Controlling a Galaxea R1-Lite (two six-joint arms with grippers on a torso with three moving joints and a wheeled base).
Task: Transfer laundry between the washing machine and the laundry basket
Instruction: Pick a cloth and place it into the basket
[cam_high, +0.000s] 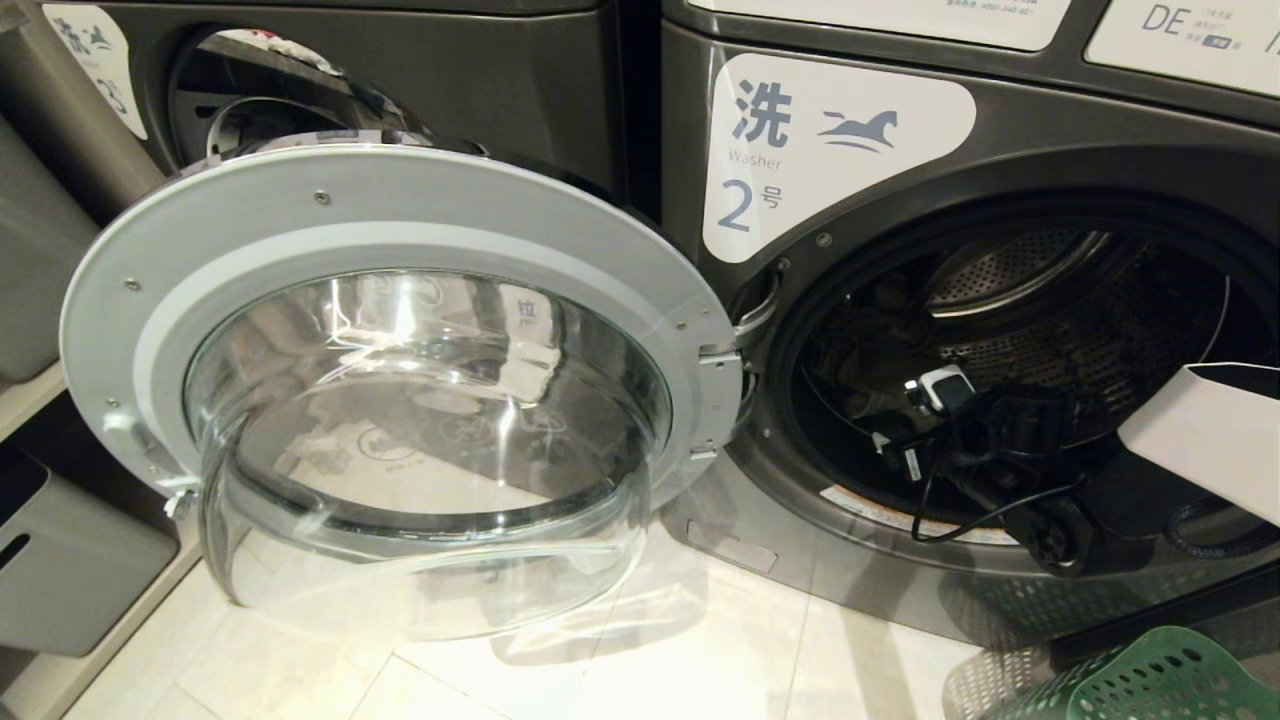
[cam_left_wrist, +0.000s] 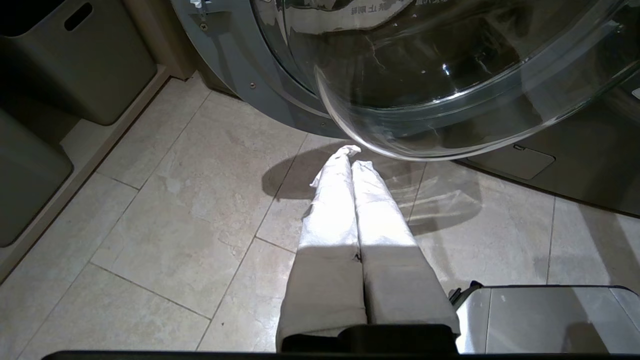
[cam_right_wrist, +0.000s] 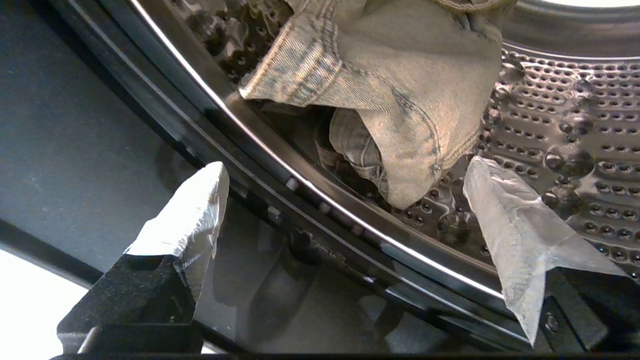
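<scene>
grey-olive laundry (cam_right_wrist: 400, 90) in drum: right wrist view only; right gripper (cam_right_wrist: 345, 200) fingers apart, left gripper (cam_left_wrist: 354, 162) together.

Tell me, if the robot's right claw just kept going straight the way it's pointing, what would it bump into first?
Most likely the laundry lying in the drum of the washing machine. The right gripper is open at the drum's mouth, the cloth between and beyond its fingers. Depth is unclear, so one finger might catch the chrome rim first.

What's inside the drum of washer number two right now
The laundry, a crumpled grey-olive garment, lies on the perforated drum wall, with the open right gripper reaching toward it. Whatever lies under its folds is hidden.
</scene>
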